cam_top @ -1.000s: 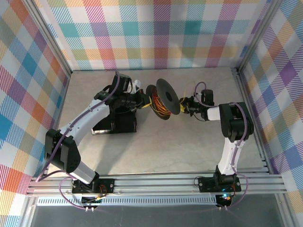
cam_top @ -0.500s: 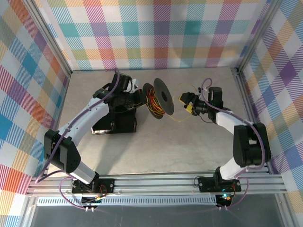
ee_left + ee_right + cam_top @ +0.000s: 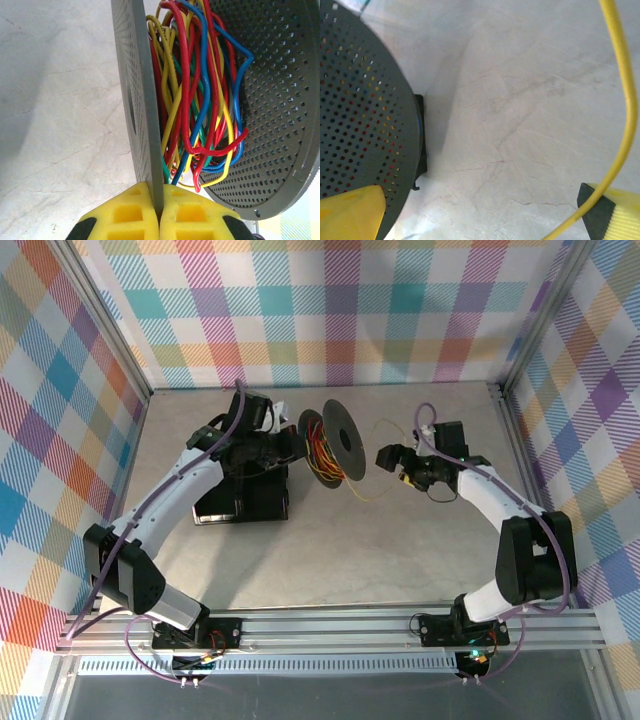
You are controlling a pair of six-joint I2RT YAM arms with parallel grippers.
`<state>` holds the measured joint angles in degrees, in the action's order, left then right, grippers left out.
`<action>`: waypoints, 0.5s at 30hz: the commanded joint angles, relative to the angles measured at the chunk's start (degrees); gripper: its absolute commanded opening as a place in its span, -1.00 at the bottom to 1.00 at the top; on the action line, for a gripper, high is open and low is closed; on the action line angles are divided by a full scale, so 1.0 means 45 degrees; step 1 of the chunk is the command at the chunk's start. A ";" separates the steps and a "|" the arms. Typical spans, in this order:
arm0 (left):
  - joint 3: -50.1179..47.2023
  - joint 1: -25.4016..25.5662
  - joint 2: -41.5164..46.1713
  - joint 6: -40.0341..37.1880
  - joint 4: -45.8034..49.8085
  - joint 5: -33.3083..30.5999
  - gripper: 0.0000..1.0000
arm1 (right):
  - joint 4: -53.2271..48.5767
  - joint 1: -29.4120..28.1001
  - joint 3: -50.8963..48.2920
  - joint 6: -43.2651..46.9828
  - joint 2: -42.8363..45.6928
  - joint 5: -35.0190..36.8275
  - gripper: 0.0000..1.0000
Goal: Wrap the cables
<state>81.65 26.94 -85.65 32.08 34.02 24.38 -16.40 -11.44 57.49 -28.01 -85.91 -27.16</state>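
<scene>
A spool of two grey perforated discs (image 3: pixel 340 440) is held on edge above the table. Red, yellow, blue and green cables (image 3: pixel 200 100) are wound loosely between the discs. My left gripper (image 3: pixel 159 212) is shut on the rim of the near disc (image 3: pixel 137 100); in the top view this gripper (image 3: pixel 292 448) sits left of the spool. My right gripper (image 3: pixel 392 462) stands open just right of the spool. Its jaws (image 3: pixel 480 215) are wide apart with bare table between them. A loose yellow cable (image 3: pixel 626 100) runs past its right finger (image 3: pixel 612 215), unclamped.
A black stand (image 3: pixel 245 502) rests on the table under my left arm. The yellow cable's free end loops over the table (image 3: pixel 368 495) between the spool and my right gripper. Checked walls and aluminium rails enclose the grey table.
My right gripper has opened wide and let the yellow cable go, and its arm has swung outward to the right. The spool has shifted slightly left with my left gripper.
</scene>
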 commanded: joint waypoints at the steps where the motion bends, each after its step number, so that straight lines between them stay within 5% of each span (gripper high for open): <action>1: 0.0868 -0.0206 0.0969 -0.0378 -0.1112 0.0545 -1.00 | -0.1874 -0.0619 0.0810 0.1202 0.0354 0.1554 0.98; 6: 0.0858 -0.0554 0.1226 -0.0511 -0.0851 0.0594 -1.00 | -0.2489 -0.0619 0.0668 0.1691 0.1028 0.3839 0.98; 15: 0.0959 -0.1035 0.1384 -0.0745 -0.0483 0.0708 -1.00 | -0.2740 -0.0612 0.1109 0.2987 0.2225 0.2375 0.98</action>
<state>81.95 23.27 -83.79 30.33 37.45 24.51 -27.53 -14.17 60.25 -18.04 -78.89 -13.93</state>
